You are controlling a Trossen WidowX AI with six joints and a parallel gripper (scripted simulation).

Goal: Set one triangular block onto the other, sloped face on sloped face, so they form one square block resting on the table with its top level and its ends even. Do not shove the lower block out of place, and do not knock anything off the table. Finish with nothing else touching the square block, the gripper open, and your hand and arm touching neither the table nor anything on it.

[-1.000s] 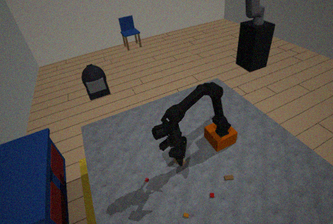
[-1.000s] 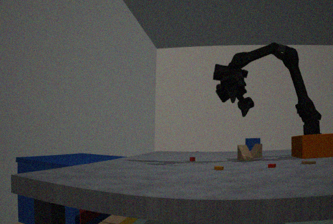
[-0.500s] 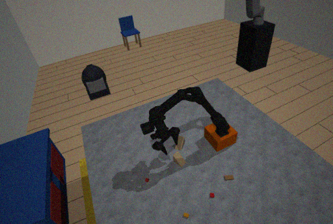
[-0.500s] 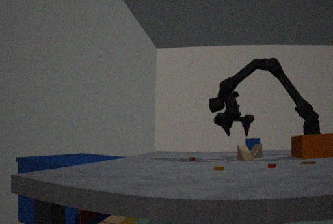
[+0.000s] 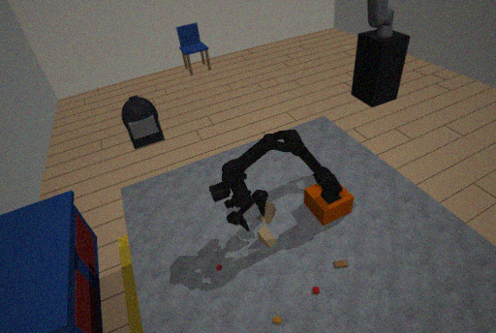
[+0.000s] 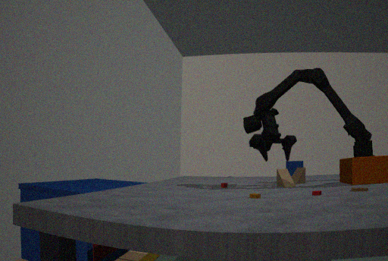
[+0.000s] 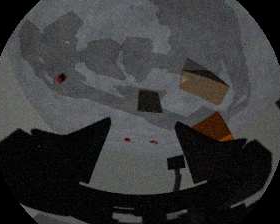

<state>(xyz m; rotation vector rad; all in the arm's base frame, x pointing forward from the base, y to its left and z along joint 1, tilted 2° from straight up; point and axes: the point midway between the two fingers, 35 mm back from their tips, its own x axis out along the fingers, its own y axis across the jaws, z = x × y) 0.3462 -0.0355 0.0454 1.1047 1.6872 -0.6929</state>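
One wooden triangular block [image 5: 266, 235] [image 6: 284, 178] [image 7: 149, 101] stands on the table, dark in the wrist view. The other triangular block [image 5: 269, 212] [image 6: 300, 175] [image 7: 203, 87] stands just behind it, nearer the arm's base. They are separate pieces; in the exterior view their slopes make a V shape. My gripper [image 5: 256, 222] [image 6: 276, 160] [image 7: 144, 123] is open and empty, pointing down above the table, a little left of and above the front block in the exterior view. Whether the blocks touch is unclear.
On the grey table [image 5: 397, 223] [image 6: 132, 212] lie a red cube [image 5: 219, 267] [image 6: 223, 185] [image 7: 61, 77], another red piece [image 5: 316, 290] [image 6: 317, 193], a yellow piece [image 5: 277, 319] [image 6: 255, 196] and a flat tan piece [image 5: 340, 263] [image 6: 359, 189]. The arm stands on an orange box [image 5: 339, 213] [image 6: 364, 171].
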